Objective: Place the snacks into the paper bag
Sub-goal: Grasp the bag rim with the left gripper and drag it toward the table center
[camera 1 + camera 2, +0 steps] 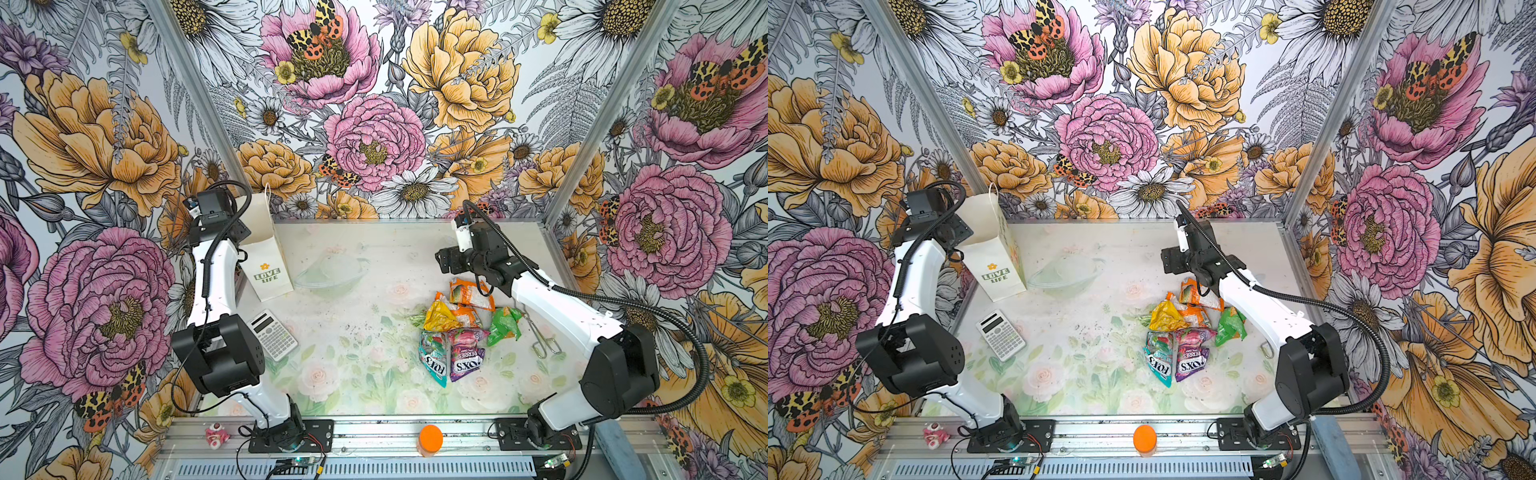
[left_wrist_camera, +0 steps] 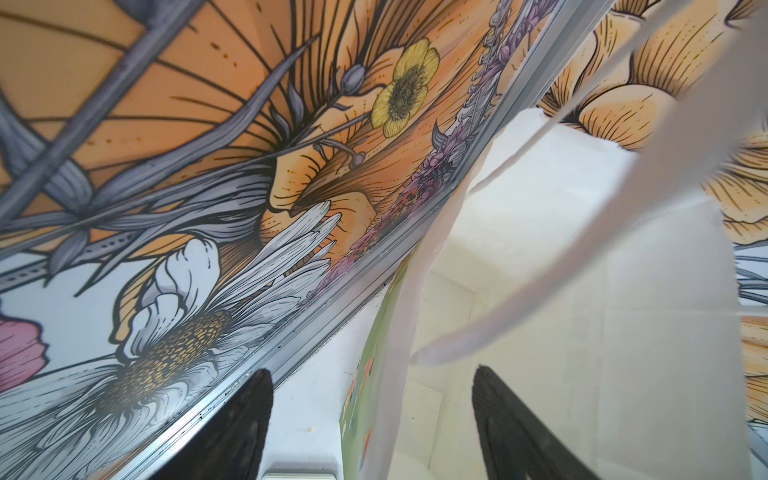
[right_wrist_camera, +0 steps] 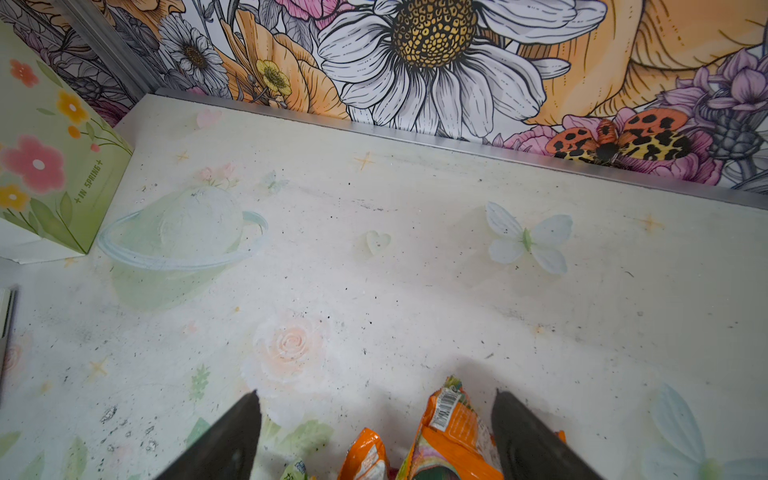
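Picking stage: right fingers (image 3: 528, 440) stand open well above and just behind the snack (image 3: 453, 428) heap, centre-right on the desk (image 1: 374, 257). Left fingers (image 2: 232, 428), open, straddle the rim of the paper bag (image 1: 266, 266), upper left. Next: close, lift.

The left arm (image 1: 216, 286) and right arm (image 1: 557, 307) wear glossy white shells between boxy black joint housings. A ribbed black conduit (image 1: 648, 312) trails along each. Black screwed base plates (image 1: 320, 432) anchor them. The left claw (image 2: 372, 370) and right claw (image 3: 376, 392) have matte black wedge fingers (image 3: 232, 436).
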